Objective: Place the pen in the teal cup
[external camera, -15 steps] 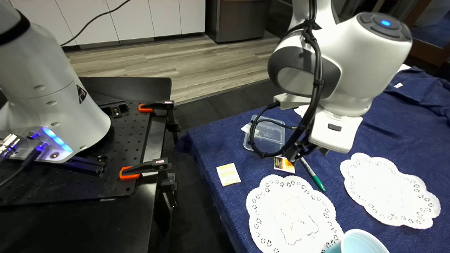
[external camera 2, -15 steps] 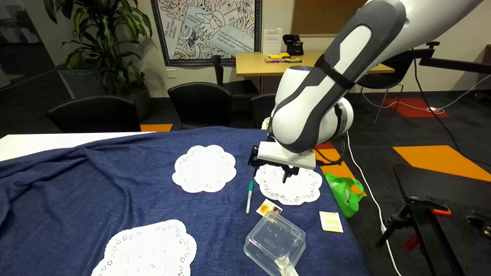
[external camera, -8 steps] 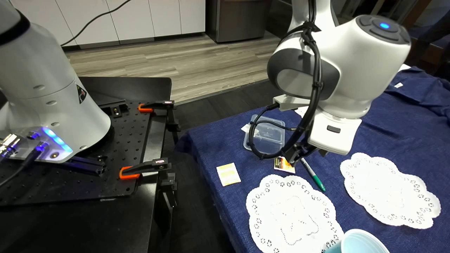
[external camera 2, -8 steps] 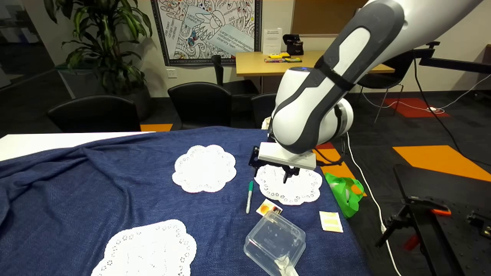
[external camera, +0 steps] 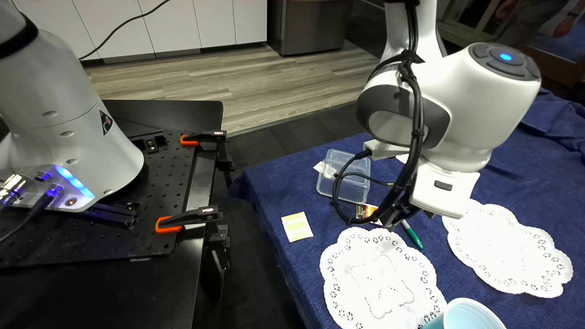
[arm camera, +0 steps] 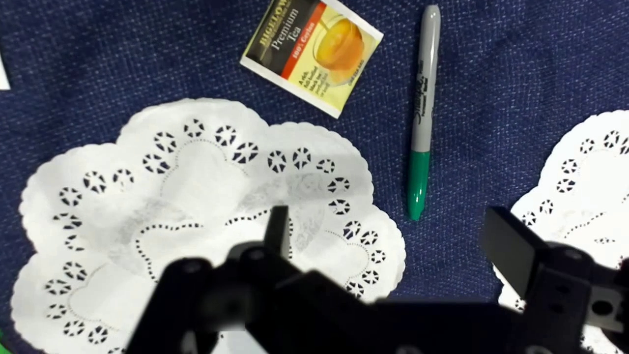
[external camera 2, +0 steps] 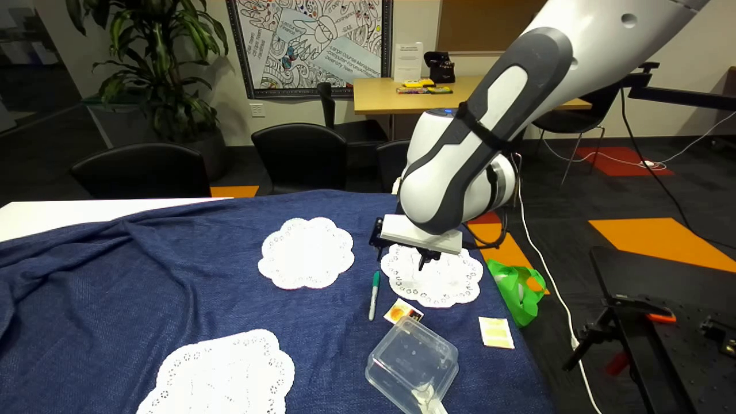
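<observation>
Gaping wide, pincer (arm camera: pixel 390 228) clear of pen (arm camera: pixel 423 113).

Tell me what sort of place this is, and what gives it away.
Probably an office or campus common room: a framed wall poster includes the words "Diversity Team", several black chairs stand about, and white cabinets hint at a kitchenette.

Counting one pen (arm camera: pixel 424 110), upper right in the wrist view; two clamps (external camera: pixel 188 218), left, and one teal cup (external camera: pixel 468 315), lower right, in an exterior view; three white doilies (external camera 2: pixel 307 253), two flat packets (external camera 2: pixel 496 333) and one clear box (external camera 2: pixel 411 351), lower half of an exterior view.
</observation>
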Motion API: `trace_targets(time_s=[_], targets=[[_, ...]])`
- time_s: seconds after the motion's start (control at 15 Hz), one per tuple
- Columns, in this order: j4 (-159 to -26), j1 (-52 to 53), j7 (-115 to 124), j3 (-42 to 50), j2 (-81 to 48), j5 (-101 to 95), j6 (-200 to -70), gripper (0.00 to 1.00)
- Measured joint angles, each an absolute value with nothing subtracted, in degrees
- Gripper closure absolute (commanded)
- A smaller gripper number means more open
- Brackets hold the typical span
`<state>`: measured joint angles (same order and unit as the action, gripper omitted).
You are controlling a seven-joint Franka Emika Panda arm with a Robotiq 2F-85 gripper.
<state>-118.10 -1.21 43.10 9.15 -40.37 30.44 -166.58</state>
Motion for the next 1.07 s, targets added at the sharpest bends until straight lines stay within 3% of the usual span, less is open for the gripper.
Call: trace_targets(time_s=[1.07], targets=[[-106.4, -1.2, 44.5, 5.3, -47.7, 29.8, -166.0, 0.00]])
